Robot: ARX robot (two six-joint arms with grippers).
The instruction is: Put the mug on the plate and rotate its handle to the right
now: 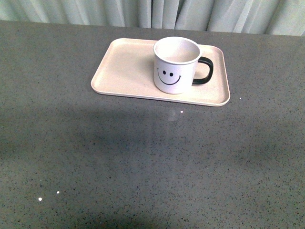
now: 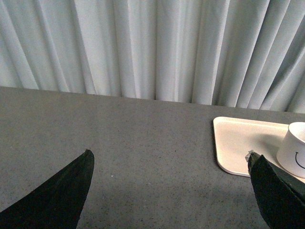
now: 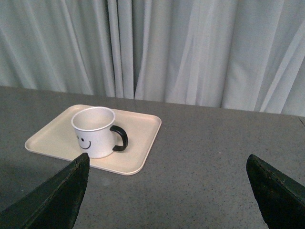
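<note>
On the grey speckled table (image 1: 143, 162), the plate (image 1: 124, 67) lies flat toward the far side, just in front of the pale curtain (image 1: 152, 12). Its left half is bare. The mug (image 1: 175, 65) stands upright on the right half of the plate, its smiley face turned toward the robot and its mouth open upward, showing a pale inside. The handle (image 1: 206, 70) sticks out from the mug's right side, over the plate's right end and inside the rim. A few small white specks dot the table nearer the robot.

Neither arm appears in the front view. In the left wrist view, the left gripper (image 2: 169, 191) shows its 2 dark fingers (image 2: 62, 195) spread wide apart over bare table, holding nothing, with the plate's corner (image 2: 238, 143) and the mug's edge (image 2: 295, 150) near 1 finger. In the right wrist view, the right gripper (image 3: 167, 195) is likewise spread wide and empty, well short of the plate (image 3: 138, 143) and mug (image 3: 94, 131).
</note>
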